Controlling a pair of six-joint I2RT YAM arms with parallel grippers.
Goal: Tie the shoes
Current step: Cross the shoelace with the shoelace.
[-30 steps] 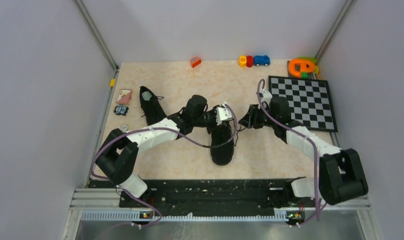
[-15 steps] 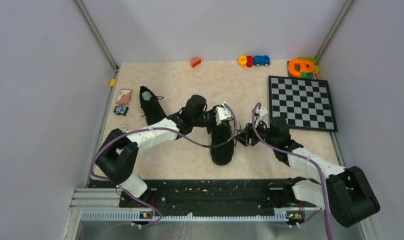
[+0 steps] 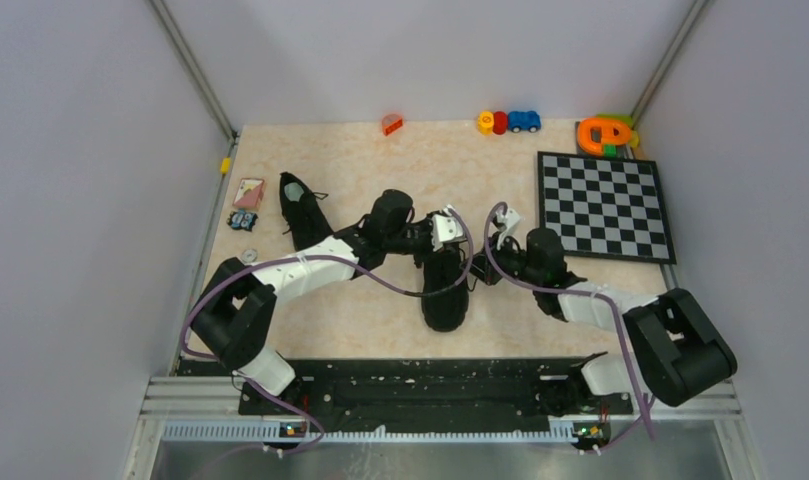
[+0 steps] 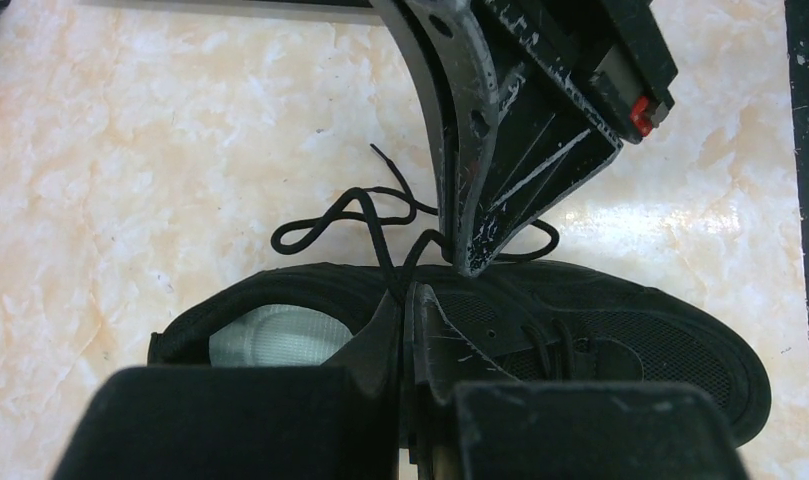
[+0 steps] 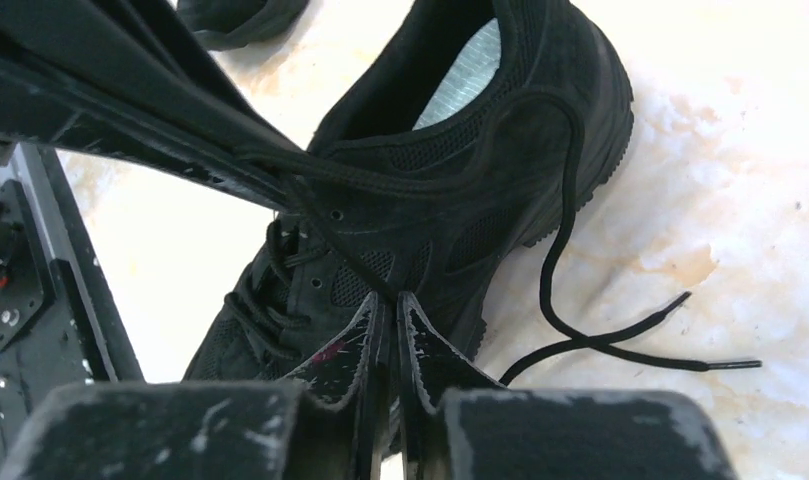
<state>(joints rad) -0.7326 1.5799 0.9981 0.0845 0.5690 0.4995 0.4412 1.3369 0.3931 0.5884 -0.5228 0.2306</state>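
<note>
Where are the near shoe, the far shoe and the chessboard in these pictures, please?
near shoe [image 3: 445,297]: top external view, on its forefoot.
far shoe [image 3: 305,220]: top external view, on its laced middle.
chessboard [image 3: 605,205]: top external view, on its middle squares.

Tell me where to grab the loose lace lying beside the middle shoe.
Pinch the loose lace near its tips, coming from straight above: there it lies flat on the table, clear of the shoe, with room on either side.
</note>
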